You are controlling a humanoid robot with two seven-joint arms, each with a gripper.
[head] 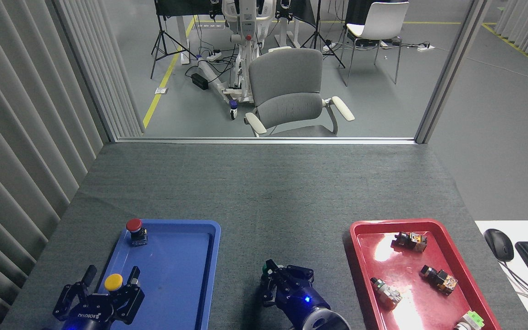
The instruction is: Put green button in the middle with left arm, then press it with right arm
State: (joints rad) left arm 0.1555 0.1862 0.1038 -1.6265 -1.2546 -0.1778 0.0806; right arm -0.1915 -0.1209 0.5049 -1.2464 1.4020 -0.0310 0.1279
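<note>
Grey bench mat (264, 192) carries the green button (269, 268), light and rigid; right end effector (278, 280), fingers pressed together, covers its cap.

Green button (269, 268) almost wholly hidden under the right gripper (278, 280), only a sliver of green cap showing past the fingers (269, 268); press contact not discernible. Left gripper (108, 293) cut off by the bottom picture edge at its wrist. Small part (469, 320) in the red tray (360, 256) likewise cropped by the bottom picture edge.
</note>
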